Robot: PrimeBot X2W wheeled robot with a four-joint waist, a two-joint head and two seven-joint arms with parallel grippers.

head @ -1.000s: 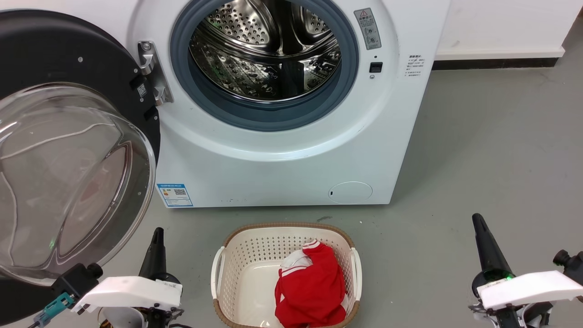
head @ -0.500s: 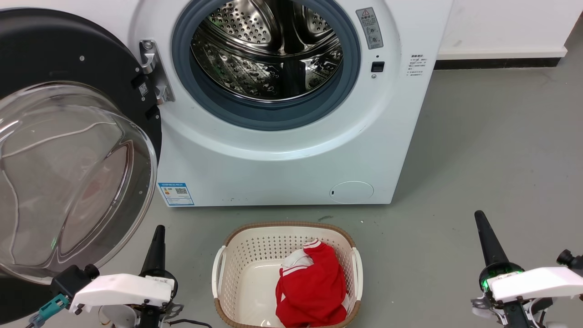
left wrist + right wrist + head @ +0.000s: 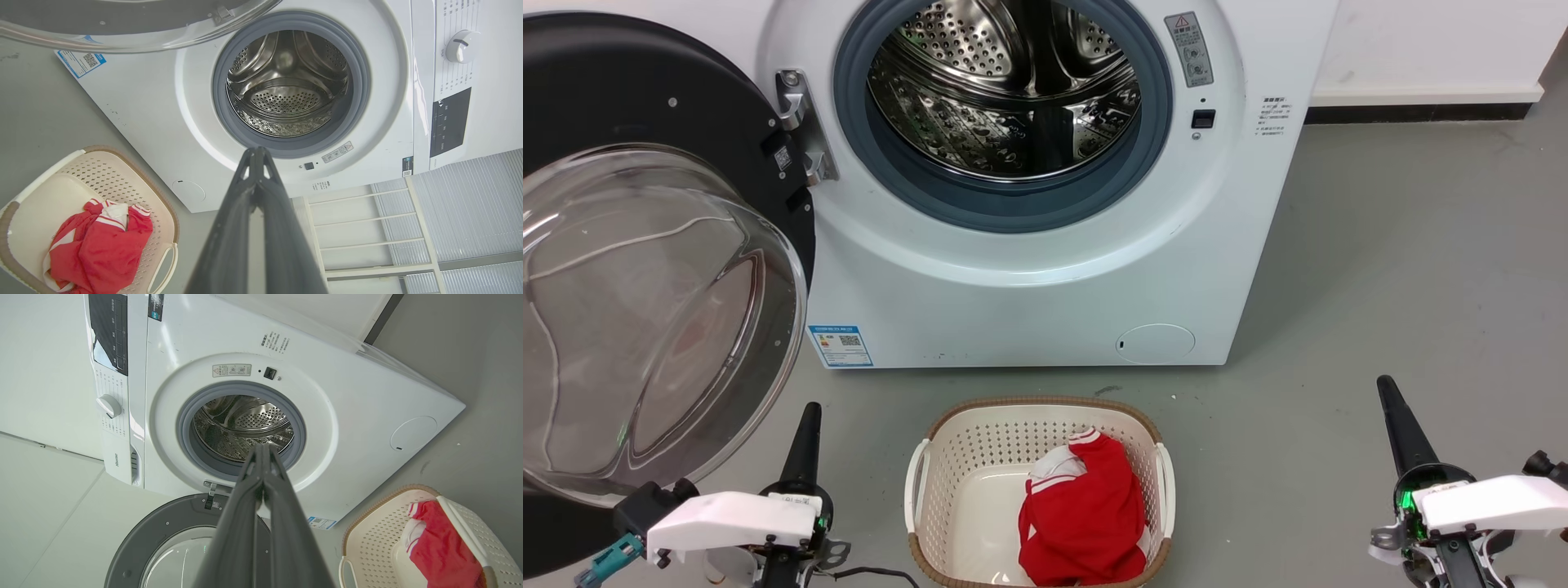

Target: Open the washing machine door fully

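The white washing machine (image 3: pixel 1045 286) fills the upper middle of the head view, its steel drum (image 3: pixel 1005 90) laid bare inside the grey gasket. The washing machine door (image 3: pixel 645 310) stands swung wide to the left on its metal hinge (image 3: pixel 796 122), black rim and clear glass bowl facing me. My left gripper (image 3: pixel 809 412) is shut at the lower left, just right of the door's lower edge and apart from it. My right gripper (image 3: pixel 1386 388) is shut at the lower right, well away from the machine. Each wrist view shows its gripper's fingertips pressed together: left gripper (image 3: pixel 255 152), right gripper (image 3: pixel 262 449).
A cream laundry basket (image 3: pixel 931 457) holding a red and white garment (image 3: pixel 1082 514) sits on the grey floor in front of the machine, between my two arms. Bare floor stretches to the right of the machine. A white wall with a dark skirting runs behind.
The head camera has drifted slightly, so the whole picture shifts a little. Both grippers sit about where they were a second ago. The door has not visibly swung.
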